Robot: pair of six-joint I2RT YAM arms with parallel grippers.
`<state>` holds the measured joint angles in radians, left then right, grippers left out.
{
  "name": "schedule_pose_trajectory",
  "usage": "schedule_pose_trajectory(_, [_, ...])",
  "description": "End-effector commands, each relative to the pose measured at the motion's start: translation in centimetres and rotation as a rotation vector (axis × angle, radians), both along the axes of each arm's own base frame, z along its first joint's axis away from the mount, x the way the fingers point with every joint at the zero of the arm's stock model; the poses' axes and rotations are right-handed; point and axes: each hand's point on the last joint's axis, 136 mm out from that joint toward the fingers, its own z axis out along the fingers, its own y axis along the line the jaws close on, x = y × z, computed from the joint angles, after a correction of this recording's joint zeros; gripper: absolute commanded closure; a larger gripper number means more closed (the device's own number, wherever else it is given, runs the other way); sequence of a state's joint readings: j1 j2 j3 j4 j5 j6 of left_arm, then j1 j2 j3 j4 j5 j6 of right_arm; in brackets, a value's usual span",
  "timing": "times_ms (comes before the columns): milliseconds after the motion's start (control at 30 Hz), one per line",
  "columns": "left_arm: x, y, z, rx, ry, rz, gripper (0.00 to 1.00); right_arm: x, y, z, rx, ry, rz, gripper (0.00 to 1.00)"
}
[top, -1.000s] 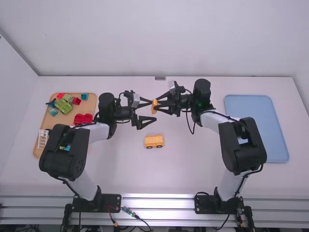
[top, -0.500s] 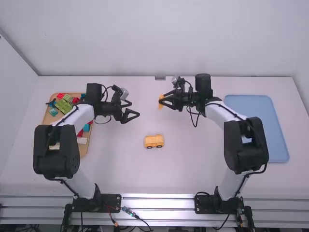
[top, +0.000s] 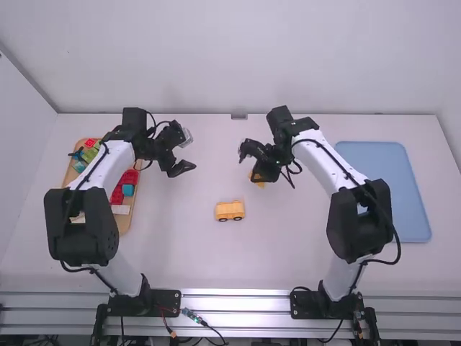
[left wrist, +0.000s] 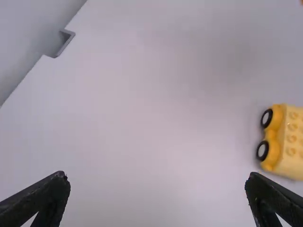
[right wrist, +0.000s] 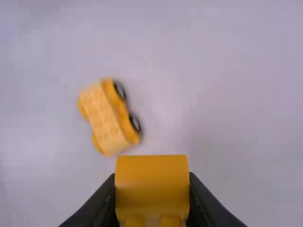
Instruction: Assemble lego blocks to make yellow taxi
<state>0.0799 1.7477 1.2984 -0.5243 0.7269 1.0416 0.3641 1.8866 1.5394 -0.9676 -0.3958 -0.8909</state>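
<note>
My right gripper (top: 253,167) hangs over the table behind the yellow wheeled base (top: 230,210), shut on a yellow block (top: 258,180). In the right wrist view the gripper (right wrist: 152,194) clasps the yellow block (right wrist: 152,182) by both sides, with the wheeled base (right wrist: 110,117) farther off below. My left gripper (top: 184,160) stands open near the wooden tray, left of the base. In the left wrist view the gripper (left wrist: 157,182) has nothing between its spread fingers, and the studded base (left wrist: 289,142) rests on the table.
At the left lies a wooden tray (top: 124,220) with red, green and teal blocks, partly under the left arm. A blue tray (top: 403,194) lies at the right. The back wall (top: 238,58) rises behind the table.
The left gripper has drawn back leftward from the right one, which earlier was close to it. The right gripper has swung toward the camera and turned downward with its yellow block. The wheeled base stayed put.
</note>
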Motion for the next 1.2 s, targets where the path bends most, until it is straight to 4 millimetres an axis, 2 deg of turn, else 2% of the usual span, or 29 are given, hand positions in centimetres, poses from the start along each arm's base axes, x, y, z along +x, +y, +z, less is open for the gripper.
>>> schedule_pose_trajectory(0, [0.6, 0.7, 0.5, 0.025, -0.039, -0.006, 0.01, 0.2, -2.5, -1.9, -0.195, -0.076, 0.105, 0.96])
schedule_pose_trajectory(67, [0.6, 0.9, 0.5, 0.025, -0.039, 0.000, 0.01, -0.3, -3.2, -2.9, -0.252, -0.071, 0.116, 0.96])
schedule_pose_trajectory(167, [0.7, 1.4, 0.4, 0.021, -0.029, 0.017, 0.01, -2.1, -4.6, -5.2, -0.360, -0.042, 0.166, 0.89])
schedule_pose_trajectory(233, [0.7, 1.6, 0.4, 0.020, -0.028, 0.023, 0.01, -2.5, -4.8, -5.9, -0.392, -0.042, 0.173, 0.89])
schedule_pose_trajectory(267, [0.7, 1.9, 0.4, 0.020, -0.027, 0.030, 0.01, -2.9, -5.0, -6.5, -0.413, -0.041, 0.176, 0.86])
schedule_pose_trajectory(333, [0.7, 2.3, 0.4, 0.013, -0.017, 0.043, 0.01, -3.5, -5.4, -8.0, -0.457, -0.050, 0.178, 0.91])
schedule_pose_trajectory(433, [0.5, 2.3, 0.6, -0.008, -0.013, 0.039, 0.01, -4.0, -5.0, -9.3, -0.454, -0.064, 0.194, 0.97])
schedule_pose_trajectory(500, [0.4, 2.4, 0.7, -0.021, -0.012, 0.038, 0.01, -4.3, -4.4, -10.2, -0.432, -0.075, 0.204, 0.95])
schedule_pose_trajectory(600, [0.4, 2.6, 0.8, -0.029, -0.012, 0.041, 0.01, -5.0, -4.0, -10.9, -0.418, -0.069, 0.216, 0.89])
schedule_pose_trajectory(733, [0.4, 2.6, 0.8, -0.029, -0.013, 0.042, 0.01, -5.4, -2.3, -11.4, -0.347, -0.079, 0.232, 0.88])
schedule_pose_trajectory(833, [0.4, 2.8, 0.8, -0.029, -0.013, 0.045, 0.01, -5.9, -1.8, -11.7, -0.321, -0.069, 0.240, 0.88])
schedule_pose_trajectory(1167, [0.3, 2.4, 0.8, -0.029, -0.011, 0.036, 0.01, -6.0, -1.6, -13.2, -0.295, -0.057, 0.215, 0.84])
